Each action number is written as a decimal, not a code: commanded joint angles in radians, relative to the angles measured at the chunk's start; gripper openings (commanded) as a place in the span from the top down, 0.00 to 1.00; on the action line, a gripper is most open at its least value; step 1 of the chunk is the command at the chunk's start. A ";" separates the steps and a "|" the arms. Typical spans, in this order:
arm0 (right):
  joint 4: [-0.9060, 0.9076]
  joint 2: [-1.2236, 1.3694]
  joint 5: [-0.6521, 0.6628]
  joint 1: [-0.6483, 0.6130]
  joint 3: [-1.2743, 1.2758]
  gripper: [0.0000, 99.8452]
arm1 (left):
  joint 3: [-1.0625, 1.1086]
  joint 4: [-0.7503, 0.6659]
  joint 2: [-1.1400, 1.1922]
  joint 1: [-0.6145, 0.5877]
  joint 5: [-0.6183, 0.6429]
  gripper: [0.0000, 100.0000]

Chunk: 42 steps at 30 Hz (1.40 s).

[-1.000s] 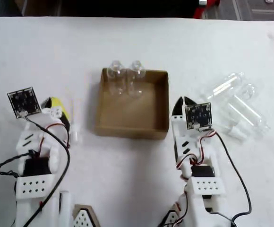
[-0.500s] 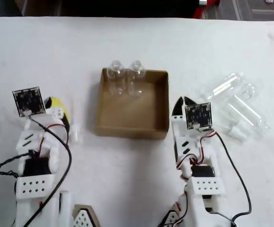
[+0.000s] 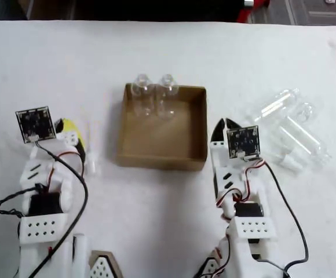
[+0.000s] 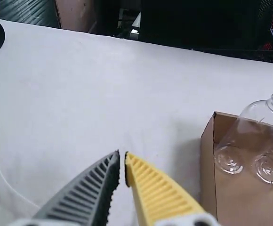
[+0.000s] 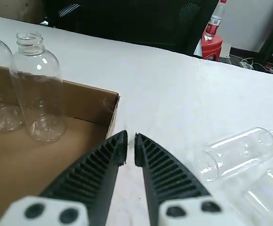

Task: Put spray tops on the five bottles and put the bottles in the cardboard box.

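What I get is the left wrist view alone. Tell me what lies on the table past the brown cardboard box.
Observer: At least two clear plastic bottles lie on their sides on the white table, on the right arm's side of the brown cardboard box.
Operator: Report the right gripper.
Observer: The right gripper is slightly open and empty, just outside the box's wall on that side.
Operator: Find me a spray top.
Observer: A small white piece, likely a spray top, lies on the table between the left arm and the box.
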 commanded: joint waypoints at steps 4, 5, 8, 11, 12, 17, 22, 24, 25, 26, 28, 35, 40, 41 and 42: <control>-0.021 -0.007 0.012 -0.008 -0.006 0.98 | -0.005 -0.029 -0.018 0.012 -0.009 0.98; -0.021 -0.007 0.012 -0.008 -0.006 0.98 | -0.005 -0.029 -0.018 0.012 -0.009 0.98; -0.021 -0.007 0.012 -0.008 -0.006 0.98 | -0.005 -0.031 -0.018 0.012 -0.011 0.98; -0.021 -0.007 0.012 -0.008 -0.006 0.98 | -0.005 -0.031 -0.018 0.012 -0.011 0.98; -0.021 -0.007 0.012 -0.008 -0.006 0.98 | -0.005 -0.031 -0.018 0.012 -0.011 0.98; -0.021 -0.007 0.012 -0.008 -0.006 0.98 | -0.005 -0.031 -0.018 0.012 -0.011 0.98; -0.021 -0.007 0.012 -0.008 -0.006 0.98 | -0.005 -0.031 -0.018 0.012 -0.011 0.98; -0.021 -0.007 0.012 -0.008 -0.006 0.98 | -0.005 -0.031 -0.018 0.012 -0.011 0.98; -0.021 -0.007 0.012 -0.008 -0.006 0.98 | -0.005 -0.031 -0.018 0.012 -0.011 0.98; -0.021 -0.007 0.012 -0.008 -0.006 0.98 | -0.005 -0.031 -0.018 0.012 -0.011 0.98; -0.021 -0.007 0.012 -0.008 -0.006 0.98 | -0.005 -0.031 -0.018 0.012 -0.011 0.98; -0.021 -0.007 0.012 -0.008 -0.006 0.98 | -0.005 -0.034 -0.016 0.012 -0.011 0.98; -0.022 -0.007 0.012 -0.016 -0.008 0.98 | -0.005 -0.035 -0.016 0.012 -0.011 0.98; -0.021 -0.007 0.012 -0.022 -0.008 0.98 | -0.005 -0.035 -0.016 0.012 -0.011 0.98; -0.019 -0.007 0.012 -0.024 -0.008 0.98 | -0.005 -0.035 -0.016 0.012 -0.011 0.98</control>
